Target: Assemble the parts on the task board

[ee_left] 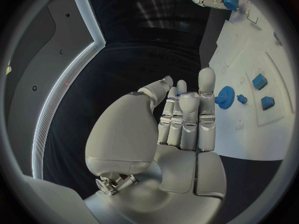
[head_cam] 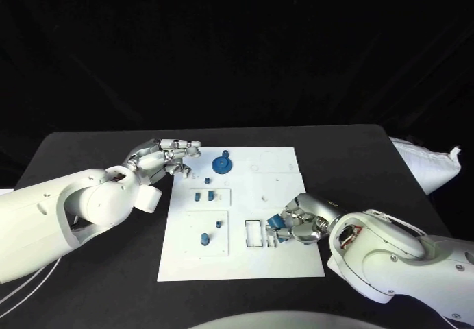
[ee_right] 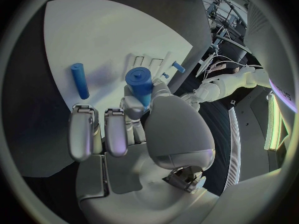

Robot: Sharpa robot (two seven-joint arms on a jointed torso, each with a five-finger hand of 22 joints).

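The white task board (head_cam: pixel 259 260) lies mid-table. My right hand (head_cam: pixel 301 223) hovers over its right edge and pinches a blue cylinder part (ee_right: pixel 140 82) between thumb and fingers, beside two rectangular slots (head_cam: pixel 254 233). A blue rod (ee_right: pixel 79 80) lies flat on the board near that hand. My left hand (head_cam: pixel 163 159) is at the board's far left corner, fingers straight and holding nothing. Just beyond its fingertips (ee_left: pixel 207 77) a blue gear (head_cam: pixel 223 164) sits on the board. Two small blue blocks (head_cam: pixel 205 197) stand side by side, and a blue peg (head_cam: pixel 205 239) stands nearer me.
The black table (head_cam: pixel 98 157) has bare room left and right of the board. A white cloth bundle (head_cam: pixel 429 164) lies off the table's right edge. Another small blue piece (head_cam: pixel 218 223) stands in the board's left panel.
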